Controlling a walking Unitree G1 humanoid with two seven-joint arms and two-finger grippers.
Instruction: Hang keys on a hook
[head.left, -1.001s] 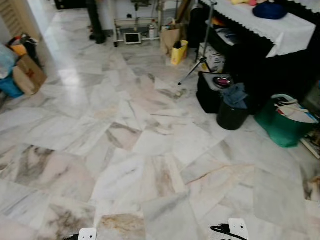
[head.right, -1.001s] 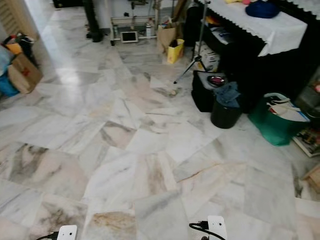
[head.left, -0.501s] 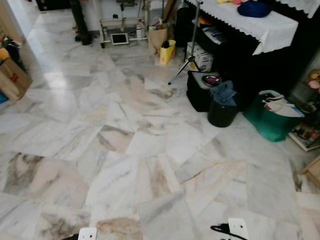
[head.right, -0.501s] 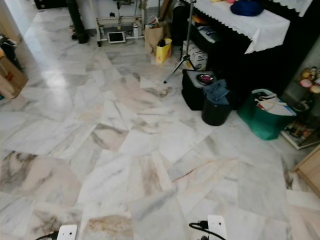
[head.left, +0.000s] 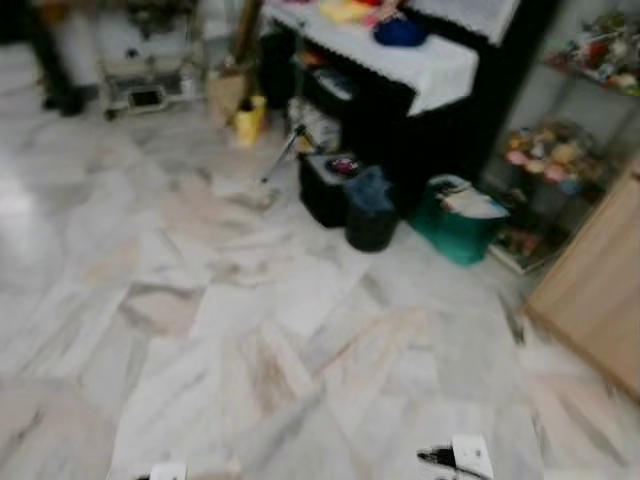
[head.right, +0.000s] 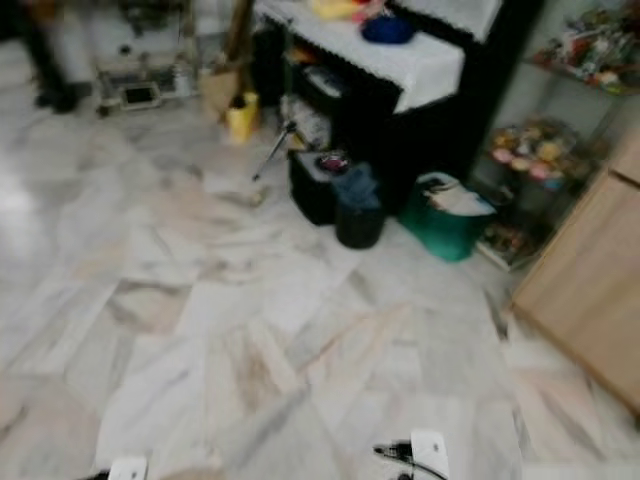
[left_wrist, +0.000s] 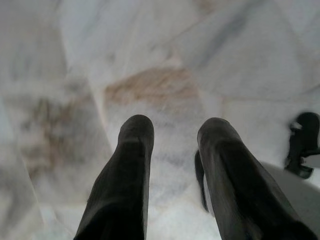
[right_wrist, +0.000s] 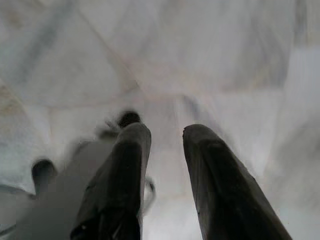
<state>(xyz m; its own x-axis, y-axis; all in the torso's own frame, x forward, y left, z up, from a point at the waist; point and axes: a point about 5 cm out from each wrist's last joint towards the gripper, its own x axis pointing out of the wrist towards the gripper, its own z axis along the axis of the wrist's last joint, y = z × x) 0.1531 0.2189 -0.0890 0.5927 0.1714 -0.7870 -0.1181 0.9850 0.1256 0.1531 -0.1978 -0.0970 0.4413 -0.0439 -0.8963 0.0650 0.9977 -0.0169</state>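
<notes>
Both the left gripper (left_wrist: 172, 132) and right gripper (right_wrist: 160, 135) hang parted and empty (search step), so next comes finding keys.

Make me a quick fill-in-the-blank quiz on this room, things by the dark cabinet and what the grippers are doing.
The bag on the floor beside the black bin is ___ in colour.
The cloth draped over the dark cabinet is ___.
The left gripper has its fingers ___, holding nothing.
Under both grippers lies a ___ floor.

Missing words: green, white, open, marble
</notes>
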